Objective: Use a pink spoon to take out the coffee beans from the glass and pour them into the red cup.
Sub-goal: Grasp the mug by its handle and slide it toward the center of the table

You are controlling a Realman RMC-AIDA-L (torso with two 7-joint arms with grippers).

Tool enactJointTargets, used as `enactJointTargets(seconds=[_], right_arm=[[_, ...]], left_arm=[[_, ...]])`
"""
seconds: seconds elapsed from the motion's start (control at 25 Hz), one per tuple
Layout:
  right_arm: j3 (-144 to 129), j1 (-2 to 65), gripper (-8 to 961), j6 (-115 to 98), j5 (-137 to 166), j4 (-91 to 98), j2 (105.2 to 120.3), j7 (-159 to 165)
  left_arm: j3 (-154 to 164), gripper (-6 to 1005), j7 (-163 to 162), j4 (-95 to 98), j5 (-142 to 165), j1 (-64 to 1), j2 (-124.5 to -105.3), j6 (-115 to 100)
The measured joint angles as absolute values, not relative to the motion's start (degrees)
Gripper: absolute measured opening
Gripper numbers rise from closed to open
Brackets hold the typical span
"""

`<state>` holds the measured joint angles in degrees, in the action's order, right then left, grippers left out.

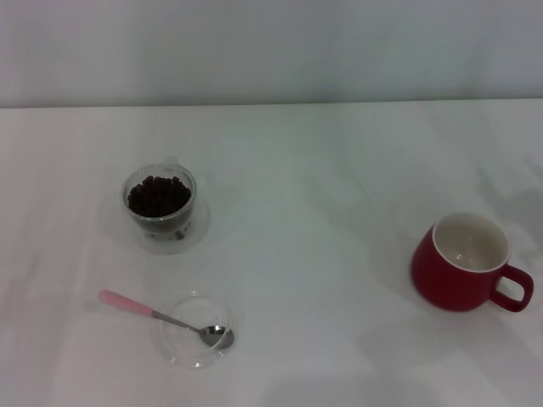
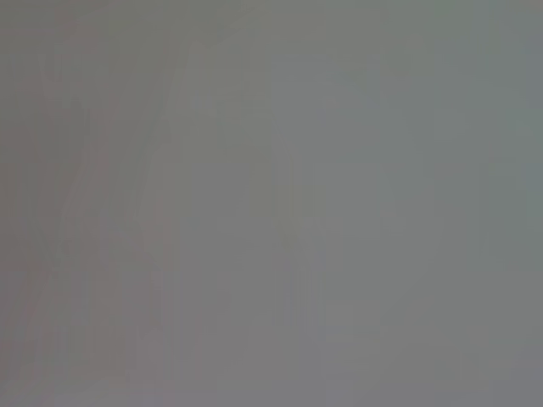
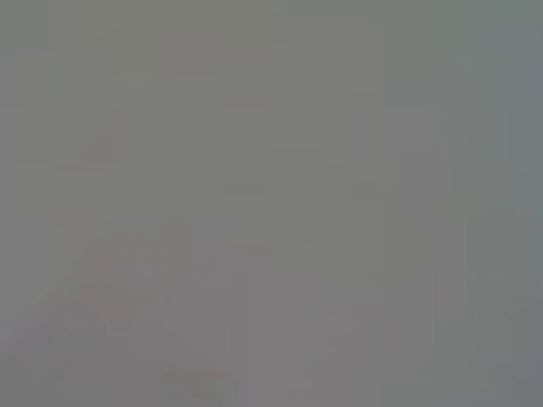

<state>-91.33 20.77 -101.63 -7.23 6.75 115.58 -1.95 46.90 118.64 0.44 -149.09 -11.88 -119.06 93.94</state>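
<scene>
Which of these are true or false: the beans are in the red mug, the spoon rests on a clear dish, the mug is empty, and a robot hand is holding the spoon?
1. The coffee beans are in the red cup. False: they fill the glass.
2. The pink spoon rests its bowl on a flat clear dish. True.
3. The red cup looks empty inside. True.
4. A gripper holds the spoon. False: no gripper shows in any view.

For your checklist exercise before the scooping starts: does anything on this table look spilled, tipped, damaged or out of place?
Nothing stands out. The glass stands upright with the coffee beans inside, the pink spoon rests its bowl in a clear dish, and the red cup stands upright and empty. No grippers show.
</scene>
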Motion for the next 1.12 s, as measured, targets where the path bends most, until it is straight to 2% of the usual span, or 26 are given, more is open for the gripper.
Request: enactJointTargets(seconds=[0.44, 0.88, 1.12], right_arm=[[-93.75, 16.88, 811, -102.51, -7.86, 4.38, 115.29, 7.38], [-94.24, 14.66, 812, -91.77, -6.7, 3.04, 113.82, 19.69], [-94.73, 10.59, 811, -92.28, -3.14, 2.96, 113.93, 20.56]], left_arm=[[47.36, 684, 123.75, 1.07, -147.48, -10.7, -119.09, 93.51], [46.89, 683, 134.79, 0.12, -148.06, -14.37, -119.34, 92.58], [46.9, 683, 139.13, -0.35, -148.11, -16.3, -119.54, 90.95]])
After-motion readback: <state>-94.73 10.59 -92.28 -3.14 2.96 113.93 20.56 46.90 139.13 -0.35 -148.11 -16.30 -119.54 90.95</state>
